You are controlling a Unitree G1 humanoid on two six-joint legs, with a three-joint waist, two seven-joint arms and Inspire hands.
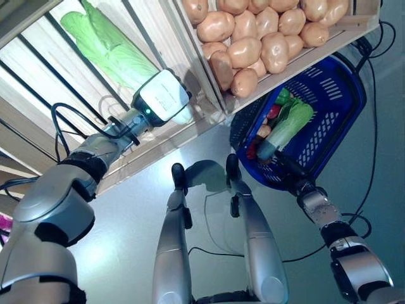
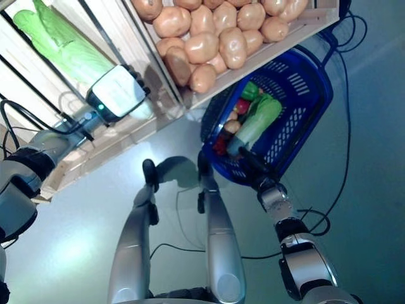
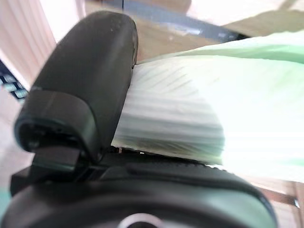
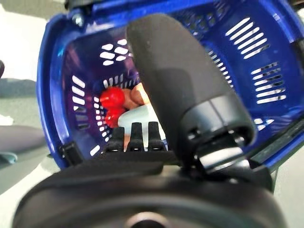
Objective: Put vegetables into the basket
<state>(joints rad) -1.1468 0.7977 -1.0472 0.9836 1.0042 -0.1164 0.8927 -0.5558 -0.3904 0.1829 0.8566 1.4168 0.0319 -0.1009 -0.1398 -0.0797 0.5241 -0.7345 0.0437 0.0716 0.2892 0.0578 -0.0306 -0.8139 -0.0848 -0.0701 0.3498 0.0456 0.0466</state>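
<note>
I see my left robot hand [image 3: 90, 95] in the wooden crate [image 1: 158, 136], thumb pressed against the cabbage [image 1: 107, 41] lying there; its fingers are hidden, so I cannot tell the grip. My right robot hand [image 4: 190, 90] is open over the blue basket, with vegetables [image 1: 285, 123] inside.

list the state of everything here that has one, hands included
blue basket: partly filled
cabbage in basket: lying inside
cabbage on shelf: lying flat, thumb pressed against it
potato crate: full
left hand: thumb against shelf cabbage, fingers hidden, grip can't be told
right hand: open over basket
</note>
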